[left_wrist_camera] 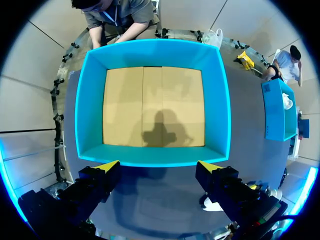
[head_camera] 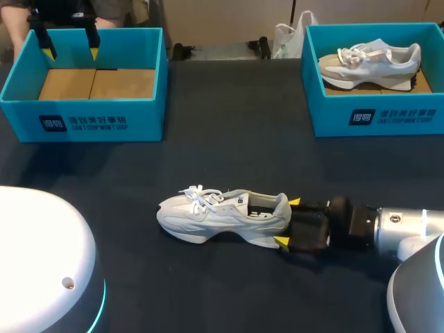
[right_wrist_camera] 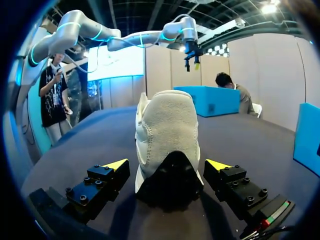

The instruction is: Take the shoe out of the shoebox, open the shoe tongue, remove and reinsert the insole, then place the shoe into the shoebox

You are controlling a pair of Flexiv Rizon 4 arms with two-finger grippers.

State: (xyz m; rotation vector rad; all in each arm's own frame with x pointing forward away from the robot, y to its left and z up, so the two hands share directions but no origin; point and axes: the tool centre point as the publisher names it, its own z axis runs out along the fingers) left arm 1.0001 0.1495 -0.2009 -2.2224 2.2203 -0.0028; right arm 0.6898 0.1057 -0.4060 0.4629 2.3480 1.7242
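The right pincer stands open astride the heel of the white shoe, which lies on the bench, out of its box. The left pincer hangs open over the empty shoebox. Tongue, insole and return look yet undone.

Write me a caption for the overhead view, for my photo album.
Right gripper open around the heel of a white shoe on the table; left gripper hangs open above an empty blue shoebox.
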